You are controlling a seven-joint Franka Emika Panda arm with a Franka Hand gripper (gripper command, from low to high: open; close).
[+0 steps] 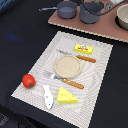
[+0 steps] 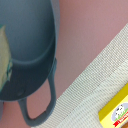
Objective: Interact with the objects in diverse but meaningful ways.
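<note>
A pale striped mat (image 1: 100, 62) lay on the dark tabletop (image 1: 20, 35). In the middle of the mat sat a round tan plate (image 1: 66, 65), and nothing was on it. A knife with a wooden handle (image 1: 78, 57) lay just beside the plate on the far side, and a fork with a wooden handle (image 1: 67, 81) lay just beside it on the near side. The yellow block with a red label (image 1: 84, 48) sat past the knife. The red tomato (image 1: 28, 80) sat at the mat's edge on the exterior view's left. The white fish (image 1: 47, 96) lay near the front, and the yellow cheese wedge with holes (image 1: 66, 96) was just beside it.

Behind the mat was a pinkish board (image 1: 75, 22). On it stood a small grey pan (image 1: 66, 8), a grey pot with handles (image 1: 91, 12) and a tan bowl (image 1: 122, 16). I could not tell what was inside them.

The wrist view showed the grey pot (image 2: 30, 45) close up, with something tan (image 2: 4, 55) at the picture's edge. The gripper was spread open.
</note>
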